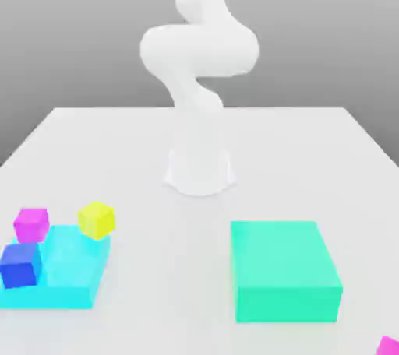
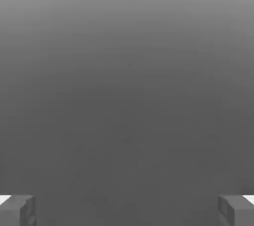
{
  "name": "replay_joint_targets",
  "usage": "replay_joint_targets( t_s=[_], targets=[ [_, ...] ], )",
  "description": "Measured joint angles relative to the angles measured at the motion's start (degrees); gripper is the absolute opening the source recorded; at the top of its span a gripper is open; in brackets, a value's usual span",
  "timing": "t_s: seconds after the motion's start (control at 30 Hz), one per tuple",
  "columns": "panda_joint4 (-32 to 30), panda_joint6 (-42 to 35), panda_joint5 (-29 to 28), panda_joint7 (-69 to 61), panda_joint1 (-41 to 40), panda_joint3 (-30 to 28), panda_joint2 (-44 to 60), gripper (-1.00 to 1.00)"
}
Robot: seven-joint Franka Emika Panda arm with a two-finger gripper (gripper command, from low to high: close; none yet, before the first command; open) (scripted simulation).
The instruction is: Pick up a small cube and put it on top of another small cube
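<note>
My gripper (image 2: pixel 127 211) stands spread wide with nothing between the fingers; one fingertip (image 2: pixel 17 210) shows at the lower left corner of the hand view, the other at the lower right, and only flat grey lies between them.

In the exterior view my arm (image 1: pixel 199 57) rises from its base at frame centre, folded high above the table (image 1: pixel 199 124).

Location of the task's thing: the hot-pink cube (image 1: pixel 389 346) sits at the extreme lower right corner of the exterior view, cut by the frame edge, on the table just beyond the lower right corner of the green block (image 1: pixel 284 269). It has no long axis worth noting; any square approach should serve.

Other items, lower left: a magenta cube (image 1: pixel 31 223), a yellow cube (image 1: pixel 97 219) and a blue cube (image 1: pixel 21 265), all touching or resting on the cyan block (image 1: pixel 66 272).

Finding: the pink cube lies well apart from my base, toward the frame's lower right. I judge that the coming move is a long reach that way and downward. No grasp has yet begun.
</note>
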Motion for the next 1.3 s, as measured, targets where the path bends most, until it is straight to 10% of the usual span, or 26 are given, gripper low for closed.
replay_joint_targets(
  t_s=[1.2,1.23,1.3],
  targets=[
    [15.2,17.2,-8.1,-20.2,17.8,6.5,75.4,0.0],
    [15.5,18.2,-8.3,-20.0,18.0,6.3,76.6,-1.0],
    [15.5,18.2,-8.3,-20.0,18.0,6.3,76.6,-1.0]
  ],
)
